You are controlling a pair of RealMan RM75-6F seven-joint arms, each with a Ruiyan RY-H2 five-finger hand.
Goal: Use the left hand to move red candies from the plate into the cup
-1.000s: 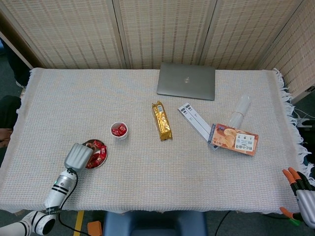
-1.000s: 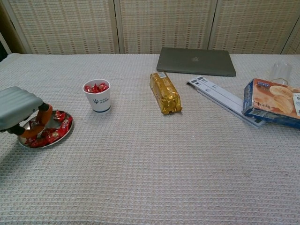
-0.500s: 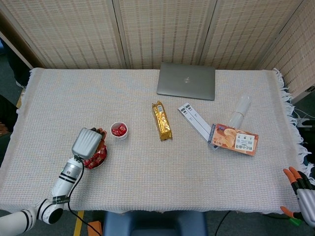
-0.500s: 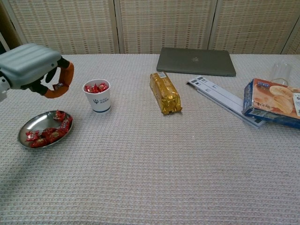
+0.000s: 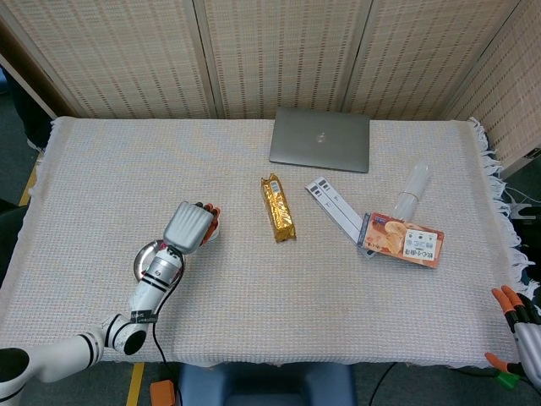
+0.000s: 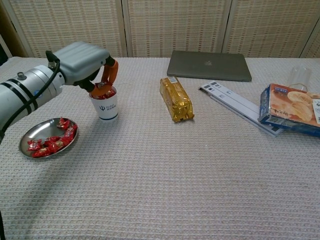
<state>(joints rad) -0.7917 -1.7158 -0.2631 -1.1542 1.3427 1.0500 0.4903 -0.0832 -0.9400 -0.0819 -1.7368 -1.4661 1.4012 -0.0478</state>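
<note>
A white paper cup with red candies in it stands left of centre on the cloth. My left hand hovers right over it, fingers curled down into the cup's mouth, pinching a red candy at the rim. In the head view the left hand hides most of the cup. The metal plate lies to the cup's front left, holding several red candies. My right hand sits off the table's front right corner, fingers apart, holding nothing.
A gold snack packet lies right of the cup. Behind it is a closed grey laptop. Further right are a long white box, a cracker box and a clear plastic cup.
My left hand rose from the plate with a red candy and swung right and back until it came over the cup. The right hand has barely moved.
</note>
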